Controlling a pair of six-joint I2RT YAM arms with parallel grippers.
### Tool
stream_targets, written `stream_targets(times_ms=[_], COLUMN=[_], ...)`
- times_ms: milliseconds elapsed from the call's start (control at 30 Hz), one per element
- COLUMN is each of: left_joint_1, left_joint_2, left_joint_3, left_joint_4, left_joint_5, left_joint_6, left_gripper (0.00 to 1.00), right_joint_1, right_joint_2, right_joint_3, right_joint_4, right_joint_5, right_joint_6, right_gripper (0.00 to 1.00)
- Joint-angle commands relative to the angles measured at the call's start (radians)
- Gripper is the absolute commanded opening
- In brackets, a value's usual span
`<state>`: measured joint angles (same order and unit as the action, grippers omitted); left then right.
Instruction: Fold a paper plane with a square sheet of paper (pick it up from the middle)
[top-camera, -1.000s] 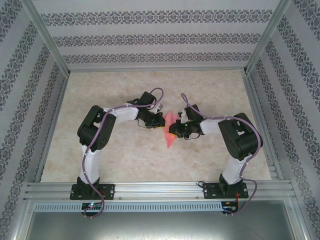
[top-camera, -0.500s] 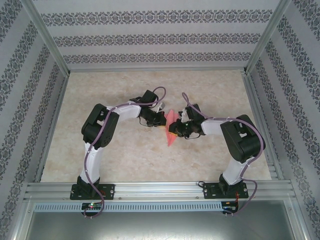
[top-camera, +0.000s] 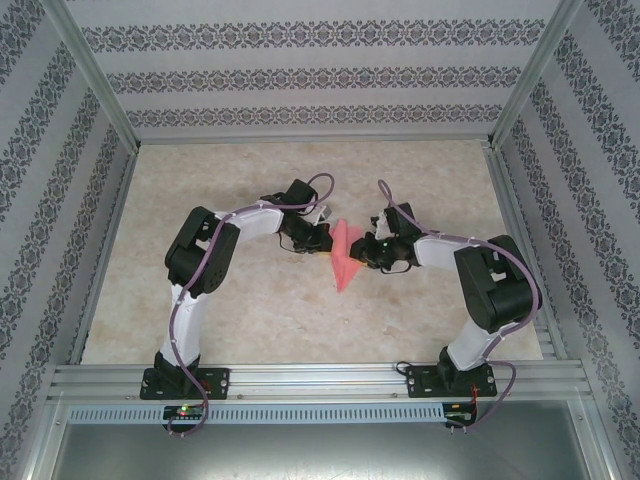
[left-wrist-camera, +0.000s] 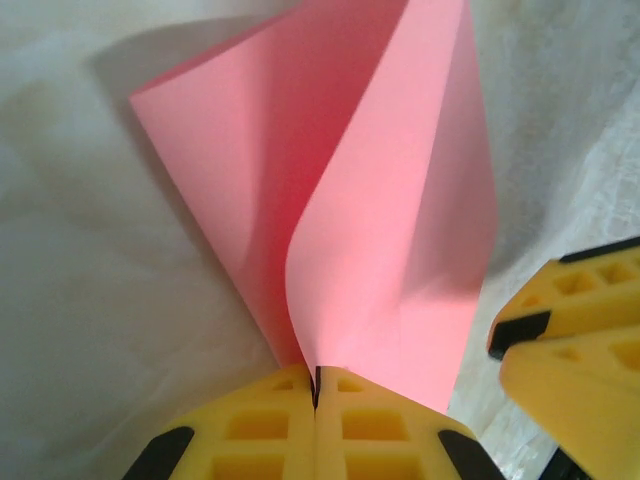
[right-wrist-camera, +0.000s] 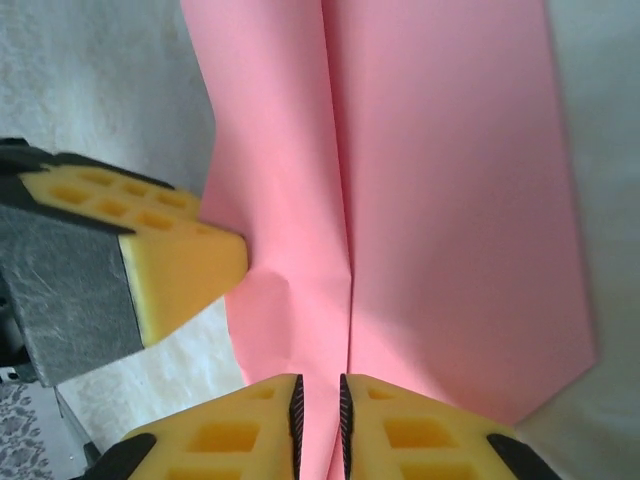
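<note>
Now well into the folding, judging by the shape: not a flat square, already creased down the middle, two flaps rising off a central line. Sits over the middle of the table (top-camera: 250, 320), caught between both arms: one sheet of paper (top-camera: 344, 265), salmon pink, tapering to a point toward the near edge.

Clamped from one side by the left gripper (left-wrist-camera: 316, 380), yellow pads pressed tight together on the paper's edge at the meeting of the flaps. Straddled from the other side by the right gripper (right-wrist-camera: 320, 398), jaws narrow, centre crease running straight into the slit between them. Hard to say from the wrist view whether actually biting or just loosely around the fold.

Looks like the stage of sharpening the ridge, or setting up the next wing fold. Calls next for one firm anchor hold on the left, then a slide along the crease or a flap taken over by the right. Gently, too, for fear of buckling such thin stock.

Quick count: one sheet, two grippers, two yellow fingers apiece, one table.
</note>
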<state>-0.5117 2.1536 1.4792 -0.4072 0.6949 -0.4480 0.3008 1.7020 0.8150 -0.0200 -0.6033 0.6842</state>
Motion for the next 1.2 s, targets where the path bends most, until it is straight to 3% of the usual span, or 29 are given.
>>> stream_targets(times_ms=[0, 367, 1167], left_joint_1=[-0.01, -0.013, -0.013], left_joint_2=[0.005, 0.031, 0.122], left_joint_3=[0.039, 0.086, 0.167], left_joint_4=[-0.038, -0.076, -0.129], left_joint_5=[0.003, 0.027, 0.054], left_joint_6=[0.045, 0.078, 0.116], left_gripper=[0.05, 0.05, 0.05], right_joint_1=[-0.017, -0.025, -0.015], right_joint_2=[0.037, 0.185, 0.179], right_joint_3=[0.058, 0.133, 0.125], right_joint_4=[-0.064, -0.101, -0.105], right_joint_5=[0.038, 0.043, 0.04], right_joint_6=[-0.07, -0.114, -0.138], right_gripper=[0.2, 0.16, 0.12])
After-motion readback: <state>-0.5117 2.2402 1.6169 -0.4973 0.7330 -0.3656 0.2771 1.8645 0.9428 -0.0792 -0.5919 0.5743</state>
